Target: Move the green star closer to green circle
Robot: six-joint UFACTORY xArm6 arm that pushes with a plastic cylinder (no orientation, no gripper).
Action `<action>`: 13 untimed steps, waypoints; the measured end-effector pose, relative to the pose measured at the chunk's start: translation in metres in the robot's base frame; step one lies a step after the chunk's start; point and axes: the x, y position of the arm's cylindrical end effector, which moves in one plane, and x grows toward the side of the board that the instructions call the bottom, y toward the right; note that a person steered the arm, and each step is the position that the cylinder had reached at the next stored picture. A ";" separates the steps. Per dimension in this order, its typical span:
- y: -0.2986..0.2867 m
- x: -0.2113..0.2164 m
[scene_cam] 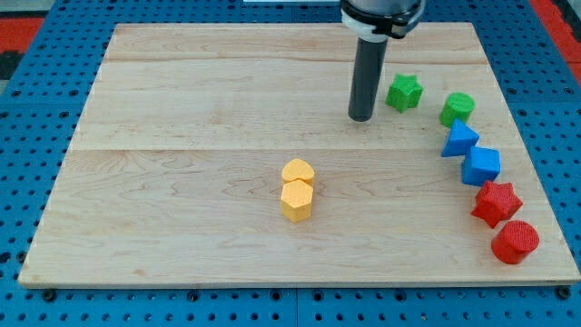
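Note:
The green star (404, 92) lies near the view's upper right on the wooden board (182, 182). The green circle (457, 108) sits just to its right and slightly lower, with a small gap between them. My tip (361, 118) is at the end of the dark rod, just left of the green star and slightly below it, not touching it.
A blue triangle (459, 140) and a blue cube (481, 165) lie below the green circle. A red star (496, 203) and a red circle (516, 242) follow toward the view's bottom right. A yellow heart (297, 172) and a yellow hexagon (296, 200) touch near the centre.

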 end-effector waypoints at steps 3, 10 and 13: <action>0.065 -0.041; 0.083 -0.094; 0.079 -0.150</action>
